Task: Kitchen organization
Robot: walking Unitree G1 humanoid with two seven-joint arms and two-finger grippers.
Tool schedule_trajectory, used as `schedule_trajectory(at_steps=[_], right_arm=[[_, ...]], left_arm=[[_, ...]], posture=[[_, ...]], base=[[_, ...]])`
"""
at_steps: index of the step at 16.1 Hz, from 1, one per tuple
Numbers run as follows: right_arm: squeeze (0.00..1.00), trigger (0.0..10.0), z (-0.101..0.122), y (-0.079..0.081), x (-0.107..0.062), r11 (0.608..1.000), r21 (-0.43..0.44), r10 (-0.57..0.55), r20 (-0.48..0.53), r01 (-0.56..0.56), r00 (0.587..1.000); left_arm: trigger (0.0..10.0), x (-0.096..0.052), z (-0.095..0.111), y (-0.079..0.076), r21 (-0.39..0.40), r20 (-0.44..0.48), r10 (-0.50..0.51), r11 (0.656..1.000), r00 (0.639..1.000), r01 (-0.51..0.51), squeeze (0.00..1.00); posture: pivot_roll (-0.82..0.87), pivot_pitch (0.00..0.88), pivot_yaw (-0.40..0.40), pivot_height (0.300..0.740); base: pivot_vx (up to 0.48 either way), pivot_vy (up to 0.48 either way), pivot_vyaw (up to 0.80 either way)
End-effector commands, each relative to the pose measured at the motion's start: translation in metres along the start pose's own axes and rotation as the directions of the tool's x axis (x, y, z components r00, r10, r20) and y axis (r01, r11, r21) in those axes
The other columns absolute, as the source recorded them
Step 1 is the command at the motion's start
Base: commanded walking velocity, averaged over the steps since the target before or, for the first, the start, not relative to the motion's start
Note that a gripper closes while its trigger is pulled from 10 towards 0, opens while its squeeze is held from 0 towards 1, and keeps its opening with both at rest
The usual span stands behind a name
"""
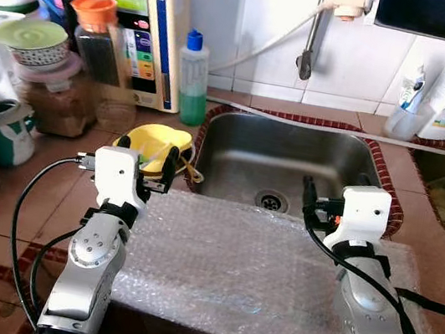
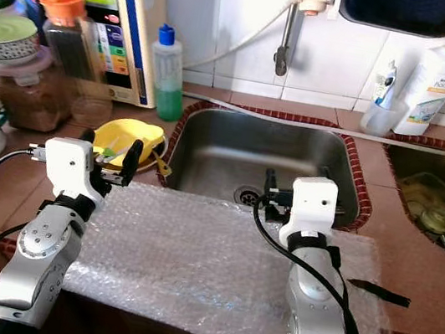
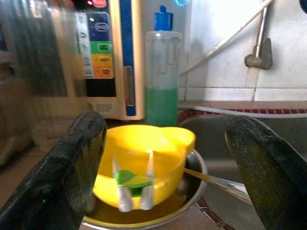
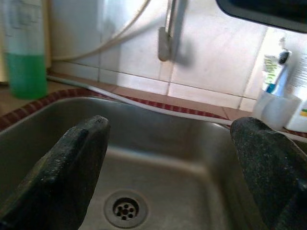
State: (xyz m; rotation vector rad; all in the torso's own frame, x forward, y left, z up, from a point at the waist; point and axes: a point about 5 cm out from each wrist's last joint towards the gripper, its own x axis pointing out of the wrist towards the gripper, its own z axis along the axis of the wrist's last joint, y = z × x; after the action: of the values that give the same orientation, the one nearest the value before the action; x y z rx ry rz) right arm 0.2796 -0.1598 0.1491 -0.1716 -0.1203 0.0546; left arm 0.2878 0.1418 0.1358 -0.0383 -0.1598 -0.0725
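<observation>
Your left gripper (image 1: 149, 158) stands wide open and empty, left of centre in the left eye view, its fingertips just short of the yellow bowl (image 1: 159, 142). Your right gripper (image 2: 267, 193), equally spread and empty, hangs over the near lip of the sink (image 2: 209, 144). I judge the bowl is next: ease forward level, straddle its rim, mind the green clip (image 3: 131, 179) inside. Behind stand the green soap bottle (image 1: 192, 77) and jars (image 1: 99, 37); open room lies over the bubble wrap (image 1: 233, 262), lower centre.
</observation>
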Motion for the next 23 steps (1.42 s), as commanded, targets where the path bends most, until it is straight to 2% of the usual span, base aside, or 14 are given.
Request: schedule_trajectory(at_steps=[1, 3, 6, 9, 15, 23], right_arm=[[0.00, 10.0, 0.0075, -0.0008, 0.0000, 1.000, 0.007, 0.004, 0.034, -0.005, 0.999], [0.00, 10.0, 0.0082, -0.0019, -0.0009, 1.000, 0.008, 0.004, 0.039, -0.004, 0.999], [0.00, 10.0, 0.0105, -0.0002, -0.0006, 1.000, 0.015, 0.023, 0.053, -0.024, 0.998], [0.00, 10.0, 0.0119, 0.0009, -0.0010, 0.999, -0.008, 0.031, 0.061, -0.031, 0.998], [0.00, 10.0, 0.0106, 0.0013, -0.0021, 0.999, -0.007, 0.032, 0.058, -0.032, 0.998], [0.00, 10.0, 0.0098, 0.0029, -0.0033, 0.999, -0.006, 0.033, 0.055, -0.033, 0.998]], left_arm=[[10.0, -0.0004, 0.0028, 0.0051, 0.027, 0.014, 0.027, 0.999, 1.000, -0.028, 0.00], [10.0, 0.0003, 0.0043, 0.0112, 0.041, 0.025, 0.059, 0.997, 0.998, -0.060, 0.00], [10.0, 0.0027, 0.0100, 0.0031, 0.079, 0.065, 0.002, 0.997, 0.998, -0.007, 0.00], [10.0, 0.0034, 0.0075, 0.0041, 0.065, 0.046, 0.016, 0.998, 0.999, -0.019, 0.00], [10.0, 0.0032, 0.0050, 0.0047, 0.071, 0.036, 0.012, 0.997, 0.999, -0.015, 0.00], [10.0, 0.0001, 0.0008, 0.0070, 0.064, 0.011, 0.020, 0.998, 1.000, -0.020, 0.00]], posture=[[-0.04, 0.023, 0.058, 0.740], [-0.04, 0.025, 0.054, 0.740], [-0.04, 0.024, 0.049, 0.740], [-0.05, 0.018, 0.052, 0.740], [-0.05, 0.020, 0.056, 0.740], [-0.04, 0.028, 0.060, 0.740]], base=[[0.000, 0.000, 0.00], [0.000, 0.000, 0.00], [0.000, 0.000, 0.00], [0.000, 0.000, 0.00], [0.000, -0.337, 0.00], [0.000, -0.480, 0.00]])
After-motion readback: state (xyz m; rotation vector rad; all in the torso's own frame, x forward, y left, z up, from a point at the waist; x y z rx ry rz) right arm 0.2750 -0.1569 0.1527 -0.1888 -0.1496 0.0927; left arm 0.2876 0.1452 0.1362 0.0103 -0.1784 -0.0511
